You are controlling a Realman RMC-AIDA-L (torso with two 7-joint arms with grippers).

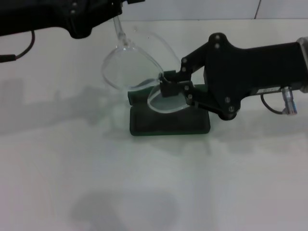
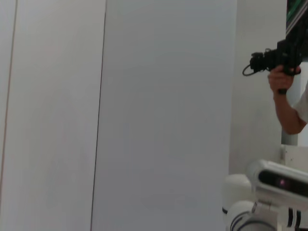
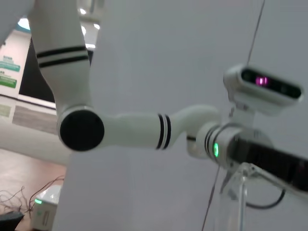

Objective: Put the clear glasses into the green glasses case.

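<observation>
In the head view the clear glasses [image 1: 129,65] hang tilted over the green glasses case [image 1: 169,123], which lies open on the white table. Their lower lens hangs above the case. My right gripper [image 1: 168,84] comes in from the right and is shut on the frame near the bridge, high above the case. My left gripper [image 1: 117,10] is at the top left, closing on the tip of one clear arm that rises to it. The right wrist view shows a bit of the clear glasses [image 3: 237,192] close up. The left wrist view shows none of the task's things.
The white table [image 1: 154,192] spreads around the case, with a wall behind it. In the left wrist view a person [image 2: 288,96] holds a camera at the far side. The right wrist view shows my left arm [image 3: 134,130] and my left wrist camera [image 3: 264,86].
</observation>
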